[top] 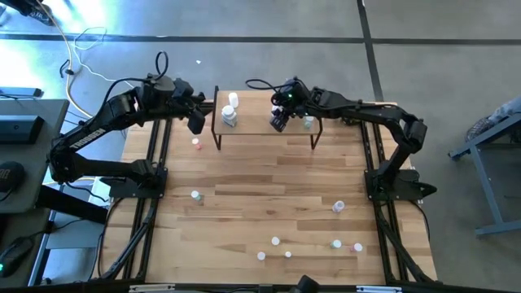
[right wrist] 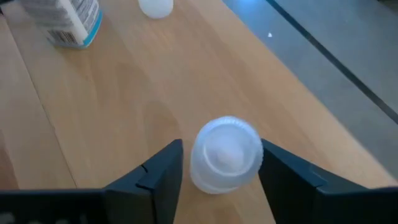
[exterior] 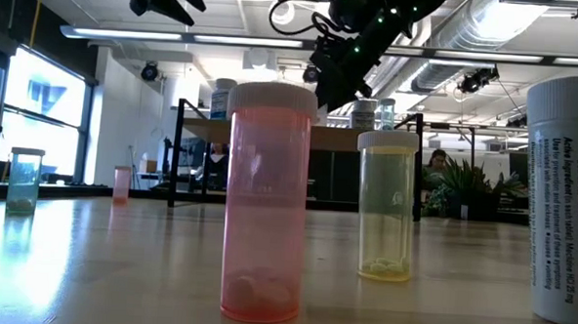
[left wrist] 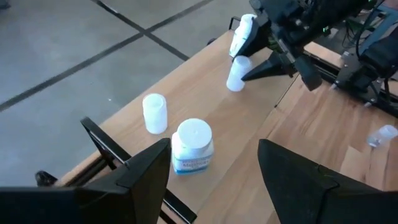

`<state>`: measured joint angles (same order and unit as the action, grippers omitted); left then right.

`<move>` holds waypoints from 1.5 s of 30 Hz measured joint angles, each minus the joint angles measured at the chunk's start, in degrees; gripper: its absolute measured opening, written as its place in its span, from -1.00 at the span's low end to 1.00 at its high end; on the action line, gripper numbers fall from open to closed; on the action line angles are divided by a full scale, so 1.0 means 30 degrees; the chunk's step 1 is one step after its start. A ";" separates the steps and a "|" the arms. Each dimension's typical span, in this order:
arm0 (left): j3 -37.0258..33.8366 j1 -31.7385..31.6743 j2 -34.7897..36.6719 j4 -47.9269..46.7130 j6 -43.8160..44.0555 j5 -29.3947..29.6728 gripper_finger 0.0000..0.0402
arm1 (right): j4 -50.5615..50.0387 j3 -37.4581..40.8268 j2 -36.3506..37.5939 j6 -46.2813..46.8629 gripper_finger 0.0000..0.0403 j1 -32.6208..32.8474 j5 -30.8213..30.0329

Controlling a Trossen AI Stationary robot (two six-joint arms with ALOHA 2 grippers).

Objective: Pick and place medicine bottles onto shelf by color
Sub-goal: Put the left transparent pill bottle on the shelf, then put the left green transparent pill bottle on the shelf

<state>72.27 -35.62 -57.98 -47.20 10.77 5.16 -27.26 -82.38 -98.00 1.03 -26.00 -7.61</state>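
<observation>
The light-wood shelf (top: 262, 122) stands at the table's far side. Two white-capped bottles stand at its left end: a blue-labelled one (left wrist: 193, 146) and a smaller one (left wrist: 154, 113). My right gripper (top: 279, 122) is over the shelf's right half, pointing down. Its open fingers stand close on either side of a small white-capped bottle (right wrist: 225, 152), which stands upright on the shelf and also shows in the left wrist view (left wrist: 236, 73). A greenish bottle (top: 308, 122) stands just right of it. My left gripper (top: 195, 122) is open and empty, raised beside the shelf's left end. My right gripper's fingers (right wrist: 163, 167) come from above, one on each side of the bottle's cap (right wrist: 249, 146). A thin strip of wood shows between one finger and the bottle. I cannot tell whether the other finger touches it. The bottle stands with its base on the shelf.
Several bottles stand loose on the table: a pink one (top: 196, 144) near the shelf's left leg, one at the left (top: 195, 195), one at the right (top: 339, 207), and several near the front edge (top: 275, 241). The low view shows pink (exterior: 266, 200) and yellow (exterior: 387, 205) ones close up.
</observation>
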 joint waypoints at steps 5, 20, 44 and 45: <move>0.0000 0.0000 0.0000 -0.0811 0.0357 -0.0013 0.25 | -0.0986 -0.1118 0.0000 -0.0005 0.05 -0.0085 -0.0368; -0.0910 0.0989 0.0151 -0.4132 0.1334 -0.2453 0.40 | -0.1975 -0.4076 0.0022 0.0837 0.06 -0.0087 -0.1604; -0.7731 1.0197 0.1559 -0.4211 1.1002 -0.2412 0.37 | -0.2565 -0.6538 0.0051 0.4085 0.06 0.0259 -0.0991; -0.7892 1.0644 0.1559 -0.4210 1.1538 -0.2320 0.37 | -0.2709 -0.6538 0.0051 0.4175 0.06 0.0362 -0.0991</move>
<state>48.59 -3.68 -53.30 -59.83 45.39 -1.80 -35.39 -102.00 -97.84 13.56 -24.91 -10.59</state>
